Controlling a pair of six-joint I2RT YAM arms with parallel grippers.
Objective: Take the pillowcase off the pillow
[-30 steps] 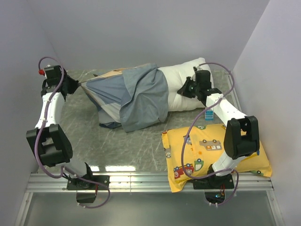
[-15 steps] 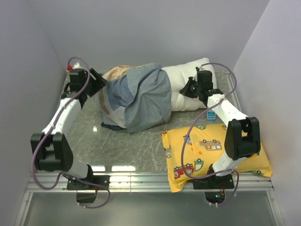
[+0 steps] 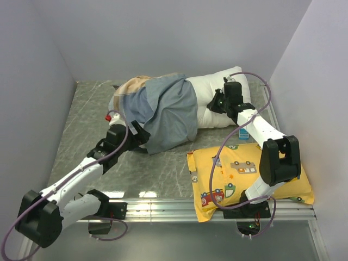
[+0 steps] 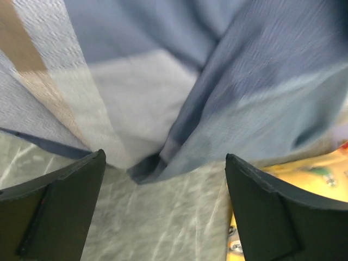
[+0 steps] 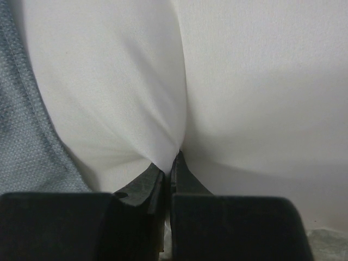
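1. Blue-grey cloth, soft and light: expect pillowcase (image 3: 163, 111) to drape, slip; grab near hem fold.
2. Bunched over left half of pillow (image 3: 217, 93), near far edge of table (image 3: 87, 109).
3. Left gripper (image 4: 165, 157) wide open, empty, facing hem.
4. Right gripper (image 5: 173, 163) clamped on pillow fabric.

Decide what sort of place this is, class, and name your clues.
Probably a robot test booth, not a bedroom: plain walls box in a marble-patterned table, and the left arm and right arm are bolted to a metal rail.
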